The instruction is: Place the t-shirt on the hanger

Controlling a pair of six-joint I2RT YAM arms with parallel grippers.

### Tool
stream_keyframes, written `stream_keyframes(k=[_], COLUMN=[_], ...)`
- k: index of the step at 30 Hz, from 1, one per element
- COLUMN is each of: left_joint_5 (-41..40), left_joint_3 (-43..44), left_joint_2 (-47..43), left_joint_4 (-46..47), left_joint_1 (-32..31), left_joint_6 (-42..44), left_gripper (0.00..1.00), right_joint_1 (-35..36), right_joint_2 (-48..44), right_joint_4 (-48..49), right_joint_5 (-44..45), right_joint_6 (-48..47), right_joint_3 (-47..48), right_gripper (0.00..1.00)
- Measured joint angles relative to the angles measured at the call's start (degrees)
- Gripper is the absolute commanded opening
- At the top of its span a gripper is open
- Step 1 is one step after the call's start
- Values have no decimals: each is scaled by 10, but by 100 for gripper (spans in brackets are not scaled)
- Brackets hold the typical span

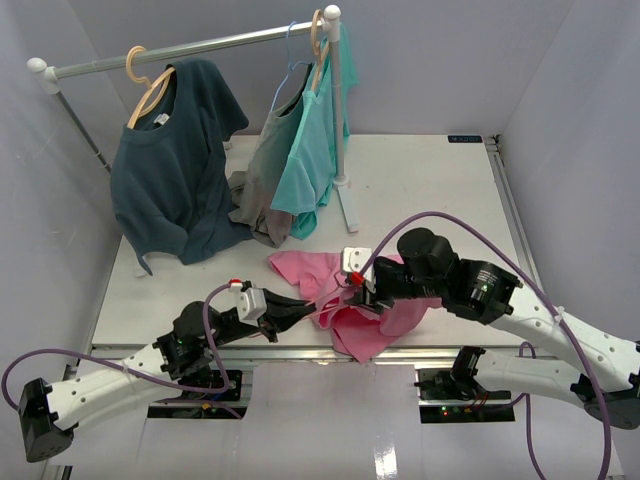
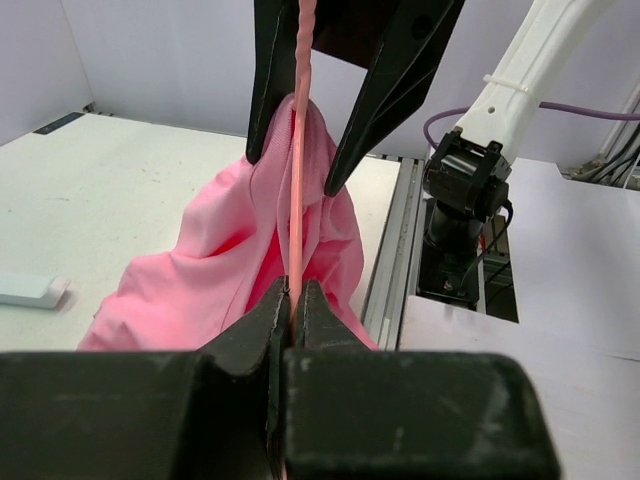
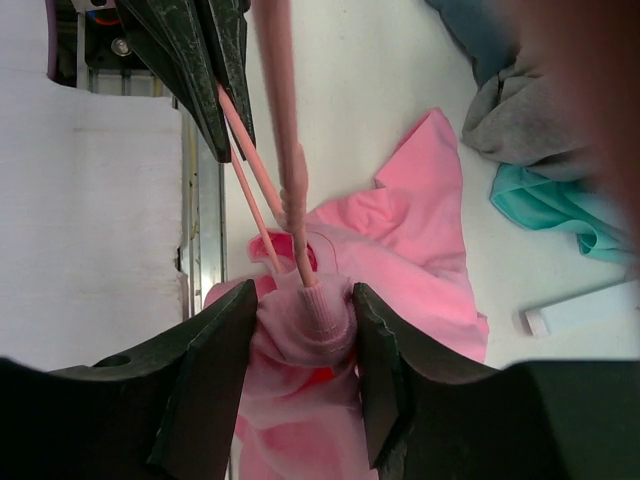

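Fabric of the bright pink short-sleeved t-shirt [image 1: 365,335] lies bunched at the near edge of the white bench [image 1: 430,180], between the two arms. One gathered fold, likely the neck band, is raised off the heap. The thin pink wire hanger [image 2: 297,200] runs up through that fold. The right end effector [image 3: 305,300] has its jaws half-wide on either side of the fold and seems to press it from both sides, though the wrist view does not show whether the pinch is firm. The left end effector [image 2: 292,290] is closed narrow on the hanger's wire. To do this step well, the left arm should hold the wire steady while the right draws the fold along it, taking care not to trap the wire between its own jaws. A slow pull would let the cloth slide over the frame's shoulder rather than drag the hanger out of the other grip.
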Motion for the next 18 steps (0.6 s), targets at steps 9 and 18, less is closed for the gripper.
stream_keyframes(k=[9,18], left_joint_5=[1,-69], left_joint_3=[0,37], left_joint_2=[6,25], left_joint_4=[-2,-45], left_joint_1=[3,2], left_joint_6=[-1,-25], left_gripper=[0,82], right_joint_1=[-2,-1], right_joint_2=[13,-22], right_joint_4=[23,46], right_joint_5=[8,61], right_joint_6=[17,61], right_joint_3=[-18,-55], right_gripper=[8,8])
